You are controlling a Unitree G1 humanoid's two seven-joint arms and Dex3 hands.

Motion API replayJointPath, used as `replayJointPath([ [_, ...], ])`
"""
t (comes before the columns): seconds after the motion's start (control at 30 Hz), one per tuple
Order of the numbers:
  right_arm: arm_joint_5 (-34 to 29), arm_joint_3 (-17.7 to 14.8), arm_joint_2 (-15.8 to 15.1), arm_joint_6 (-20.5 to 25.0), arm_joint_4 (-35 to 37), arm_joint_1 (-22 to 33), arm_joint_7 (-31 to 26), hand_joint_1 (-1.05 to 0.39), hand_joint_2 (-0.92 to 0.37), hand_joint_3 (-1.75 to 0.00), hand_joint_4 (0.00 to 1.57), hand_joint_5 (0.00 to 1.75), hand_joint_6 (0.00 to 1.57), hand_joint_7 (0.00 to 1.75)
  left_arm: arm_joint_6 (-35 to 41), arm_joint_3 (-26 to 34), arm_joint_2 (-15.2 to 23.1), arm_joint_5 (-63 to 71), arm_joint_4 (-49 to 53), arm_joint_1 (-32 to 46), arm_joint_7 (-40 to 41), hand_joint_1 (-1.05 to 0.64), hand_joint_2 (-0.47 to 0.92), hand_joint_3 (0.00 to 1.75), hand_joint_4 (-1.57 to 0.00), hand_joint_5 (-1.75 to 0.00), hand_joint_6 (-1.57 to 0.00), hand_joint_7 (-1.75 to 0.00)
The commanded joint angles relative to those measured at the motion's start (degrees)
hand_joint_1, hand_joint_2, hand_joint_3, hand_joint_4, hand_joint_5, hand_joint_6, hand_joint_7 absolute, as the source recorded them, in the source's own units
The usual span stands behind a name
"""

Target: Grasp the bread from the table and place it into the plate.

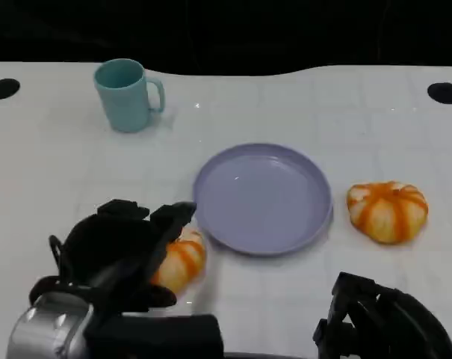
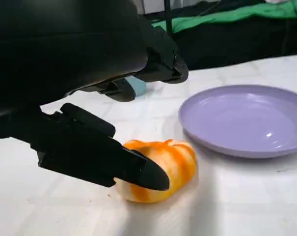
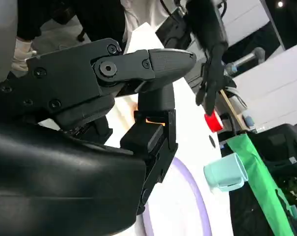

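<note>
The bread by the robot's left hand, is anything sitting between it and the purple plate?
Nothing visible does. The bread lies on the table just beside the plate, with bare table between them. The left hand is still reaching for it. The cup stands off to the side.

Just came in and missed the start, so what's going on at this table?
The robot's left hand is reaching for an orange-striped bread roll that lies on the white table just left of the empty purple plate. The roll has not been lifted. A second striped roll sits right of the plate, a teal mug stands further back, and the right hand holds nothing.
</note>
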Motion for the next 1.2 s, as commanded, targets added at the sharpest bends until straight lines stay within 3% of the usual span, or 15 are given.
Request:
replayJointPath([
  [0.03,0.4,-0.4,-0.6,0.3,-0.3,0.0,0.0,-0.72,-0.92,-0.24,0.86,1.61,0.78,1.36,2.9,-2.2,-1.5,1.5,8.9,-5.0,0.8,-0.52,0.8,0.0,-0.25,-0.32,-0.26,-0.01],
  [0.63,0.4,-0.4,-0.8,0.0,-0.5,0.5,0.5,-0.71,-0.92,-0.24,0.86,1.61,0.77,1.36,5.4,-7.7,-4.7,-5.0,37.7,-16.4,9.7,-0.55,0.82,0.01,-0.33,-0.26,-0.28,-0.01],
  [0.77,0.5,-0.4,-0.8,-0.5,0.0,0.4,1.2,-0.71,-0.92,-0.25,0.85,1.61,0.77,1.36,3.8,-9.3,-4.7,-5.8,45.3,-18.6,15.9,-0.45,0.88,0.01,-0.53,-0.29,-0.45,-0.05],
  [0.8,0.5,-0.4,-0.8,-0.4,-0.1,0.4,1.1,-0.71,-0.92,-0.25,0.85,1.61,0.77,1.36,3.0,-9.8,-4.5,-6.0,47.0,-19.1,17.7,-0.41,0.9,0.01,-0.58,-0.45,-0.55,-0.04],
  [0.83,0.5,-0.5,-0.8,-0.3,-0.2,0.4,1.1,-0.71,-0.92,-0.25,0.85,1.61,0.77,1.36,2.1,-10.2,-4.2,-6.2,48.4,-19.5,19.6,-0.36,0.91,0.04,-0.59,-0.87,-0.71,-0.04],
  [0.9,0.5,-0.5,-0.8,-0.2,-0.2,0.5,1.1,-0.71,-0.92,-0.24,0.85,1.61,0.77,1.36,0.0,-10.8,-3.8,-6.8,50.8,-20.0,23.3,-0.32,0.92,0.05,-0.61,-1.15,-0.83,-0.05],
  [0.97,0.5,-0.5,-0.8,-0.1,-0.4,0.5,0.9,-0.71,-0.92,-0.24,0.85,1.61,0.77,1.35,-2.3,-12.0,-2.9,-6.4,53.5,-20.4,27.6,-0.36,0.92,0.12,-0.77,-1.41,-1.05,-0.14],
  [1.1,0.3,-0.4,-0.9,0.1,-0.7,0.6,0.6,-0.71,-0.92,-0.24,0.86,1.6,0.78,1.35,-2.9,-13.7,-2.0,-6.0,55.5,-20.9,31.2,-0.35,0.92,0.31,-0.74,-1.69,-1.09,-0.17],
  [1.2,0.2,-0.5,-0.9,0.1,-0.7,0.6,0.5,-0.71,-0.92,-0.24,0.86,1.61,0.79,1.36,-2.9,-14.6,-1.6,-5.8,55.8,-20.9,34.1,-0.34,0.92,0.3,-0.74,-1.74,-1.09,-0.18],
])
